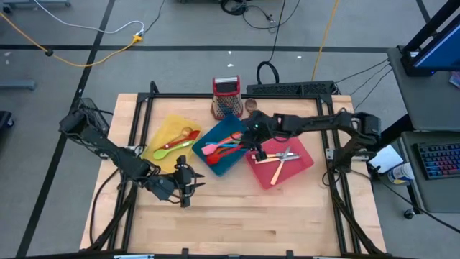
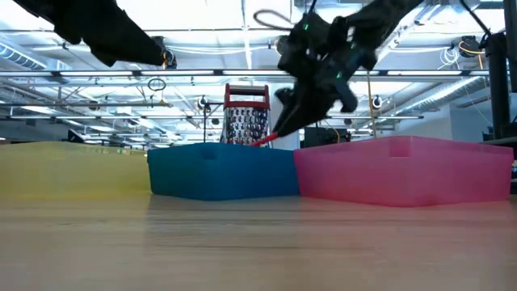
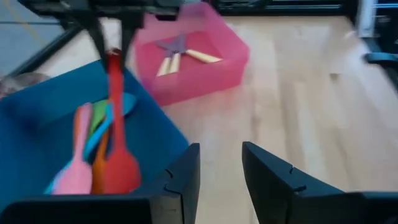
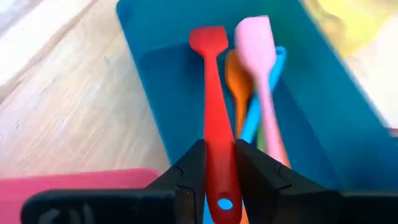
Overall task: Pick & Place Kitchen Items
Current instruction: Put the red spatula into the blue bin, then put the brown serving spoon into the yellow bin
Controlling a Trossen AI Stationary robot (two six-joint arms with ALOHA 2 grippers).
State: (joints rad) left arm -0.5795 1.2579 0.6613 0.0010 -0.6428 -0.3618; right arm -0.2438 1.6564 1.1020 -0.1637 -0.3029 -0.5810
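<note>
My right gripper [image 1: 251, 144] is over the right edge of the teal tray [image 1: 224, 167], shut on a red spatula [image 4: 211, 93]. Its blade [image 4: 208, 37] points down into the tray beside a pink spatula [image 4: 255, 37], an orange one [image 4: 236, 71] and a blue one [image 4: 277, 62], which lie on the tray floor. My left gripper [image 1: 183, 183] is open and empty, well above the table near the teal tray's near corner; its fingers [image 3: 186, 174] point toward the trays. My right gripper pinches the red spatula's handle [image 4: 221, 168] between its two fingers, near the free end with the hole. The fingers slant down from the table's right and lie roughly along the handle. The spatula tilts blade-down into the teal tray; I cannot tell whether the blade touches the floor.
A yellow tray [image 1: 169, 126] at the left holds a green spoon [image 1: 172, 151] and other spoons. A red tray [image 1: 302, 162] at the right holds pale-handled cutlery [image 1: 284, 158]. A metal grater [image 1: 226, 97] stands behind the trays. Bare wood lies along the near edge.
</note>
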